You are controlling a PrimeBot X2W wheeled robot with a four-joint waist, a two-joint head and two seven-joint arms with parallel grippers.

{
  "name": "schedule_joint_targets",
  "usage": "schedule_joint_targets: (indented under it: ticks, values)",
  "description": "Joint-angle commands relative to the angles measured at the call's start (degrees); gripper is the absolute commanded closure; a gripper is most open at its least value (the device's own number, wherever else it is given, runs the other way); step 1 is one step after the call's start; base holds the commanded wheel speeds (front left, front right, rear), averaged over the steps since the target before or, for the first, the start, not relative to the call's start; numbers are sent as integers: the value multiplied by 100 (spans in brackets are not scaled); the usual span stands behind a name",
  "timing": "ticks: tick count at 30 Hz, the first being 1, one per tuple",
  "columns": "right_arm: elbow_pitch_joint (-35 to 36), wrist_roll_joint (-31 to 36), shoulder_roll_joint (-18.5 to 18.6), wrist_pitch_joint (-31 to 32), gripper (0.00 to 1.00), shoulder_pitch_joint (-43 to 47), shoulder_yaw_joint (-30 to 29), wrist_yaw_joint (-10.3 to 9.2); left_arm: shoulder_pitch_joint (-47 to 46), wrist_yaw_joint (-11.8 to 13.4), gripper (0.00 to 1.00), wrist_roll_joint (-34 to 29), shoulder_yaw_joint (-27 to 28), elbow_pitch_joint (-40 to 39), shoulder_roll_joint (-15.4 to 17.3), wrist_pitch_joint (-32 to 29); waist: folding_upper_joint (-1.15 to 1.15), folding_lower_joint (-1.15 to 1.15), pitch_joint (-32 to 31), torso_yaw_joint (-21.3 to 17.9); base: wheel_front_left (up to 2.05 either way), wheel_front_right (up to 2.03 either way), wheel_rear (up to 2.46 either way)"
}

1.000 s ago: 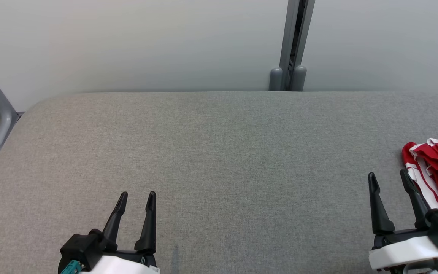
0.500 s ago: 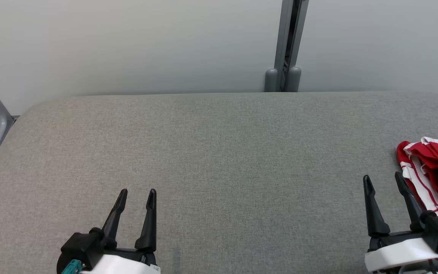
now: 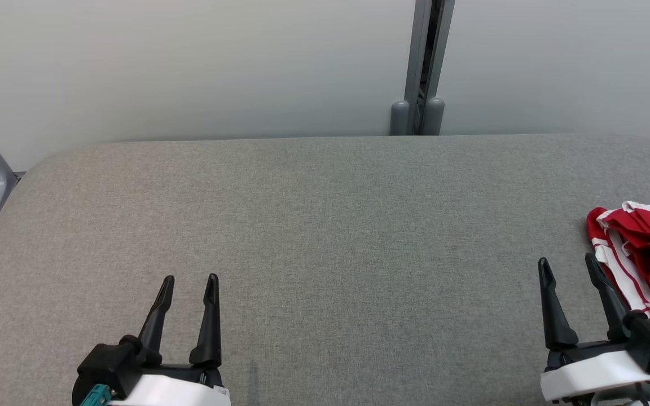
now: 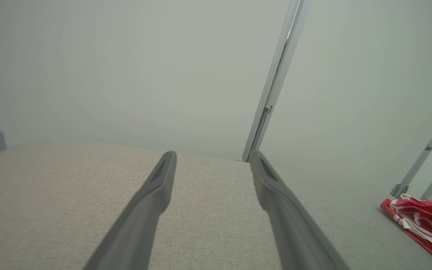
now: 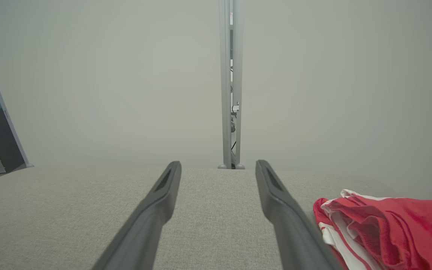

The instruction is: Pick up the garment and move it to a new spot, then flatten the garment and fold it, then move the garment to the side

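Garment (image 3: pixel 644 251) lies just beside open right end effector (image 3: pixel 566 268).

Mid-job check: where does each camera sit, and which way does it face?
Head view: on the head, facing forward and down at the grey surface; left gripper and right gripper at bottom, jaws open.
Left wrist view: along its own jaws toward the wall.
Right wrist view: along its own jaws toward the grey post.
Shared: the red-and-white garment, at every view's right.
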State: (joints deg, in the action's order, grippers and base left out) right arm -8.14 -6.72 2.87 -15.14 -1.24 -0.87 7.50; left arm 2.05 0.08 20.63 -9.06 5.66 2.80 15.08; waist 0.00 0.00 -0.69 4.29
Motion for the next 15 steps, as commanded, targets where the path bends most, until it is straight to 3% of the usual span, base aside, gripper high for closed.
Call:
schedule_joint_targets:
  ticks: [1, 15]
  values:
    - [0, -32, 13, -5, 0, -55, 7, -4, 53, 47, 0, 31, 33, 2, 25, 0, 0, 0, 3, -2, 0, 0, 0]
    - [31, 56, 15, -5, 0, -46, 18, -3, 89, 96, 0, 237, 63, 29, 25, -1, 0, 0, -25, -43, 0, 0, 0]
